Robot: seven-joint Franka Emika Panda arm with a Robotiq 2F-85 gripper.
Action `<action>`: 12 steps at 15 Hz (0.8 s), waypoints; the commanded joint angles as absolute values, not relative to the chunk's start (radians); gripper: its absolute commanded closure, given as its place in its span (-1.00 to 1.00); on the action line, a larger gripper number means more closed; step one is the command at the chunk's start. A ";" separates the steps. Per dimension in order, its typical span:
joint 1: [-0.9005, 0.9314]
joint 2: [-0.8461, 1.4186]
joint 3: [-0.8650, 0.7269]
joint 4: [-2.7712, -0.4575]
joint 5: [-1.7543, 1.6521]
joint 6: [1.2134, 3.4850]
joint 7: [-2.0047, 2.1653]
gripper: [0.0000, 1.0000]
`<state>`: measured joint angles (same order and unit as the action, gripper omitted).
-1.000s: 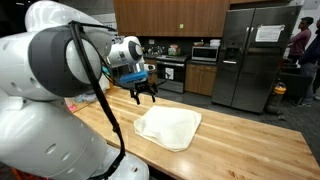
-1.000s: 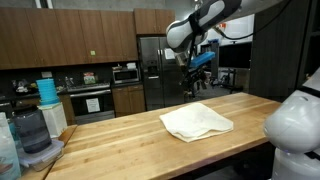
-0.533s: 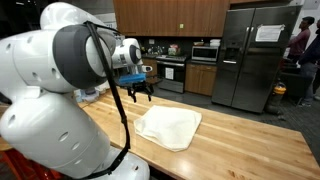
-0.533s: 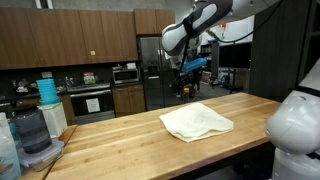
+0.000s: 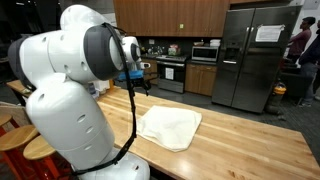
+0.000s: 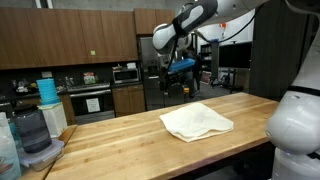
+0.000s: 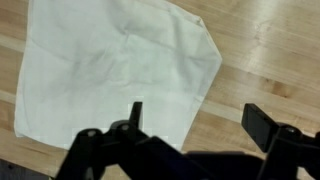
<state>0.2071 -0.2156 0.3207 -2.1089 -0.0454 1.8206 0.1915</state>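
A white cloth (image 5: pixel 168 127) (image 6: pixel 196 121) lies spread flat on the butcher-block table (image 5: pixel 245 140) (image 6: pixel 120 135). My gripper (image 5: pixel 138 86) (image 6: pixel 169 84) hangs in the air well above the table, off to one side of the cloth and touching nothing. In the wrist view the gripper (image 7: pixel 200 112) looks down with its jaws wide apart and nothing between them. There the cloth (image 7: pixel 110 65) fills the upper left. One finger (image 7: pixel 135 112) stands over the cloth's edge, the other over bare wood (image 7: pixel 270 50).
The robot's bulky white body (image 5: pixel 70 110) (image 6: pixel 295 130) stands at the table's edge. A blender jar (image 6: pixel 30 135) and stacked blue cups (image 6: pixel 47 90) sit at one end. Behind are a steel fridge (image 5: pixel 255 55), a microwave (image 6: pixel 125 73), cabinets, and a person (image 5: pixel 300 40).
The arm has swung sideways, carrying the gripper farther from above the cloth toward the kitchen side. The jaws stayed open. The cloth has not moved.
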 commanded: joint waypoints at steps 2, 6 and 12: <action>0.228 -0.122 0.323 -1.974 -0.021 1.781 0.270 -1.00; 0.239 -0.056 0.322 -1.906 -0.024 1.770 0.326 -1.00; 0.254 0.029 0.314 -1.841 -0.031 1.769 0.357 -1.00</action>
